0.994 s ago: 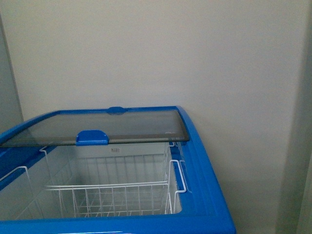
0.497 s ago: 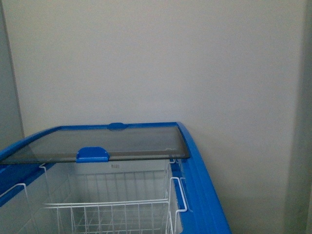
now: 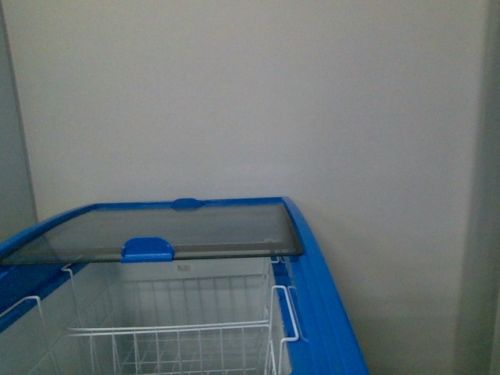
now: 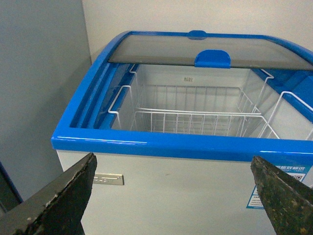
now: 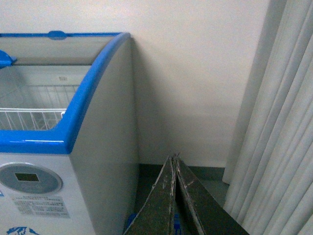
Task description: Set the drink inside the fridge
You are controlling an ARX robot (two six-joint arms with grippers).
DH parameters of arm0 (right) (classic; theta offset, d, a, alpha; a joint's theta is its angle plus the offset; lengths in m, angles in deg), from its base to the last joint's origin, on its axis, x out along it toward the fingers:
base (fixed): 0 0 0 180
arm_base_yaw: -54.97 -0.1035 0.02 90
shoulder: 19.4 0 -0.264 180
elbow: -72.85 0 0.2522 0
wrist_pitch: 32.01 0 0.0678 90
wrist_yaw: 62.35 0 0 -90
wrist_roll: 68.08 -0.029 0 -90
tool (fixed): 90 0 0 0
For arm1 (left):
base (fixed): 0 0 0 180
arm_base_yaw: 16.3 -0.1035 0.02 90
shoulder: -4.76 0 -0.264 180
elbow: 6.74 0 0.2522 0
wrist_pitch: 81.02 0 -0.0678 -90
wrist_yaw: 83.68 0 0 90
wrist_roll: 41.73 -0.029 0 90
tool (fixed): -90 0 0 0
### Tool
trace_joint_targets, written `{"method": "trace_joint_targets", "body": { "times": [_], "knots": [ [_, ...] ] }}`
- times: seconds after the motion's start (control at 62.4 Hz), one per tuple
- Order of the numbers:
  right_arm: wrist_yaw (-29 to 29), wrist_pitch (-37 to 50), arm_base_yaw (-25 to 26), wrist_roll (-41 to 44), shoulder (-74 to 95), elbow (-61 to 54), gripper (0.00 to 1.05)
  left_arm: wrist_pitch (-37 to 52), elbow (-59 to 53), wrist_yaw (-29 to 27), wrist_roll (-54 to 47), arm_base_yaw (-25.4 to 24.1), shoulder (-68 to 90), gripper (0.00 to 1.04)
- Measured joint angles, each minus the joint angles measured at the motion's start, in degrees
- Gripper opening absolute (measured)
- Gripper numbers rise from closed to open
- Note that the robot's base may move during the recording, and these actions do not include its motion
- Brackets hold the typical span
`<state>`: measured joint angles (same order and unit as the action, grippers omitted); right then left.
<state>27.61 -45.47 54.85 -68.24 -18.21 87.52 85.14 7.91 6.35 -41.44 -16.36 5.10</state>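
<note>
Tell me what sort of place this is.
Likely a small shop or back room, not certain: a chest fridge with sliding glass lid and wire basket, plain wall, a curtain.

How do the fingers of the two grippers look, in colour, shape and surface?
The left gripper has dark grey, nearly black fingers, wedge-shaped and tapering, with a rough, speckled, worn surface. The right gripper has fingers that look the same: dark, flat and scuffed with pale scratches. No cables or markings show.

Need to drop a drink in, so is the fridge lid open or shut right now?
Open. The glass lid is slid to the back of the fridge, leaving the white wire basket inside exposed.
</note>
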Motion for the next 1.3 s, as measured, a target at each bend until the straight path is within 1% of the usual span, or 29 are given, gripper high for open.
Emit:
{"method": "trace_joint_targets", "body": {
  "times": [0.16,0.224,0.241,0.337,0.353,0.433,0.449,0.465,0.561,0.593,0.641,1.299],
  "knots": [
    [0.20,-0.20,0.02,0.02,-0.87,0.00,0.03,0.00,0.00,-0.07,-0.02,0.00,0.00,0.97],
    [0.02,-0.20,0.02,0.02,-0.94,0.00,0.17,0.00,0.00,-0.02,-0.02,0.00,0.00,0.97],
    [0.04,-0.22,0.02,0.02,-0.94,0.00,0.22,0.00,0.00,-0.04,-0.02,0.00,0.00,0.97],
    [0.02,-0.22,0.02,0.02,-0.92,0.00,0.43,0.00,0.00,-0.02,-0.02,0.00,0.00,0.97],
    [0.02,-0.22,0.02,0.02,-0.94,0.00,0.49,0.00,0.00,-0.04,-0.02,0.00,0.00,0.97],
    [0.04,-0.22,0.02,0.02,-0.92,0.00,0.66,0.00,0.00,-0.04,-0.02,0.00,0.00,0.97],
    [0.02,-0.22,0.02,0.02,-0.92,0.00,0.71,0.00,0.00,-0.04,-0.02,0.00,0.00,0.97],
    [0.02,-0.22,0.02,0.02,-0.94,0.00,0.73,0.00,0.00,-0.04,-0.02,0.00,0.00,0.97],
    [0.02,-0.22,0.02,0.02,-0.94,0.00,0.95,0.00,0.00,-0.04,-0.02,0.00,0.00,0.97],
    [0.02,-0.22,0.02,0.00,-0.92,0.00,0.99,0.00,0.00,-0.04,-0.02,0.00,0.00,0.97],
    [0.02,-0.22,0.02,0.02,-0.94,0.00,0.97,0.00,0.00,-0.04,-0.02,0.00,0.00,0.97],
    [0.02,-0.22,0.02,0.02,-0.92,0.00,0.98,0.00,0.00,-0.02,-0.02,0.00,0.00,0.97]
  ]
}}
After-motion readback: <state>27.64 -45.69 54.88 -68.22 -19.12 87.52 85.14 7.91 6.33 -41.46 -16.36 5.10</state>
